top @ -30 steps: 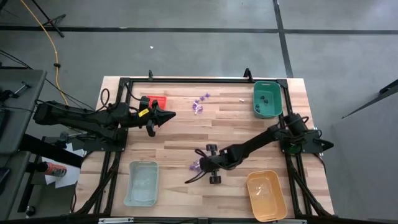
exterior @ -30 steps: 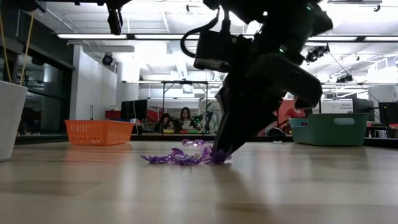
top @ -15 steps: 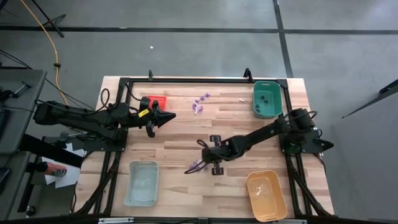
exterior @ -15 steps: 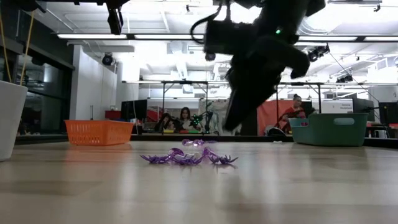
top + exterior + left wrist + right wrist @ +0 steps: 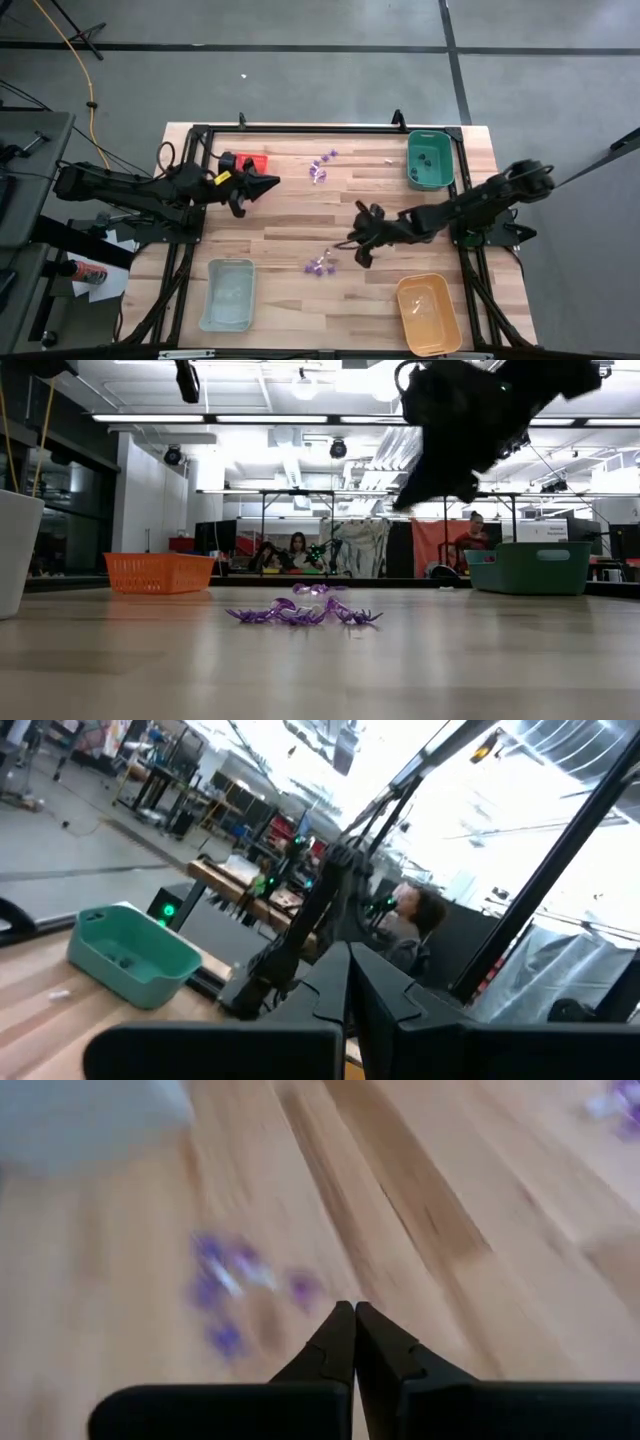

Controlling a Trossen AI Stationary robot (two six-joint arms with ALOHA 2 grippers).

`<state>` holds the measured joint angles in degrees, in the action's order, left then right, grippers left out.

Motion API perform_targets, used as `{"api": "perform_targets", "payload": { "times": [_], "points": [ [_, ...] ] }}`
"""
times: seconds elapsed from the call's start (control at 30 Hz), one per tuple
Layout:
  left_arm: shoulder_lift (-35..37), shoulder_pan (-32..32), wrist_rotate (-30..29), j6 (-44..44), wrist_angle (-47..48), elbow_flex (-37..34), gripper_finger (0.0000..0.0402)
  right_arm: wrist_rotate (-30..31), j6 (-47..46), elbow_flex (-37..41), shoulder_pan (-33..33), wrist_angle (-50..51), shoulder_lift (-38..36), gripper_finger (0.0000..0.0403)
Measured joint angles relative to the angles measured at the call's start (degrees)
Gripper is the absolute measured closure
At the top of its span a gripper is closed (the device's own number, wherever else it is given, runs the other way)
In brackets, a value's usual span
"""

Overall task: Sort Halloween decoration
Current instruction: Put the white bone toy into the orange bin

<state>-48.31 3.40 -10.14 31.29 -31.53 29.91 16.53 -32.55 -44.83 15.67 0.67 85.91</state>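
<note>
Purple pieces of the Halloween decoration [image 5: 318, 266] lie in a small loose cluster on the wooden table [image 5: 290, 215], near its middle and between the pale blue tray [image 5: 227, 293] and the orange tray [image 5: 428, 314]. From table height this cluster [image 5: 303, 612] shows as thin, curled purple shapes resting flat on the boards. A second group of purple pieces [image 5: 321, 167] sits well apart, toward the far edge, between the red tray [image 5: 252, 161] and the green tray [image 5: 429, 158], and a few dark pieces [image 5: 428, 160] lie inside the green tray.

Just beside the near cluster, on the green tray's side, the right gripper [image 5: 358, 240] hangs above the table with its fingers [image 5: 340, 1342] pressed together and nothing between them; the blurred purple pieces [image 5: 232, 1290] show below and ahead of its tips.

At the table's left side the left gripper [image 5: 271, 182] waits next to the red tray, its fingers [image 5: 345, 985] likewise clenched on nothing.
</note>
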Motion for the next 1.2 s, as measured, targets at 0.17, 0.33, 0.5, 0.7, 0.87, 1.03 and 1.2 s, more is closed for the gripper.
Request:
{"api": "perform_targets", "payload": {
  "times": [0.17,0.33,0.5,0.7,0.87,1.03,1.2],
  "points": [
    [0.0,-0.02,-0.08,-0.41,-0.45,0.0,0.0402,-0.04,-0.45,3.74,-2.54,-23.53,0.42,0.0401],
    [0.0,-0.02,-0.51,-0.41,-0.12,0.0,0.0402,-1.94,5.56,0.33,-6.05,-31.92,0.83,0.0402],
    [0.0,-0.04,-0.53,-0.41,0.23,0.0,0.0401,-6.6,12.0,-4.34,-8.06,-32.17,0.85,0.0402],
    [0.0,-0.04,-0.53,-0.41,0.24,0.0,0.0401,-7.13,14.98,-7.32,-9.02,-32.16,0.85,0.0402],
    [-0.01,-0.04,-0.53,-0.43,0.24,-0.02,0.0401,-7.2,14.83,-7.49,-9.68,-32.16,0.85,0.0403],
    [-0.02,-0.04,-0.53,-1.6,0.26,-0.02,0.0401,-7.31,14.67,-7.49,-10.48,-32.18,0.85,0.0403],
    [2.59,-0.04,-0.53,-5.1,-3.29,-0.09,0.0401,-5.47,16.36,-7.54,-12.46,-32.45,1.7,0.0403]
  ]
}}
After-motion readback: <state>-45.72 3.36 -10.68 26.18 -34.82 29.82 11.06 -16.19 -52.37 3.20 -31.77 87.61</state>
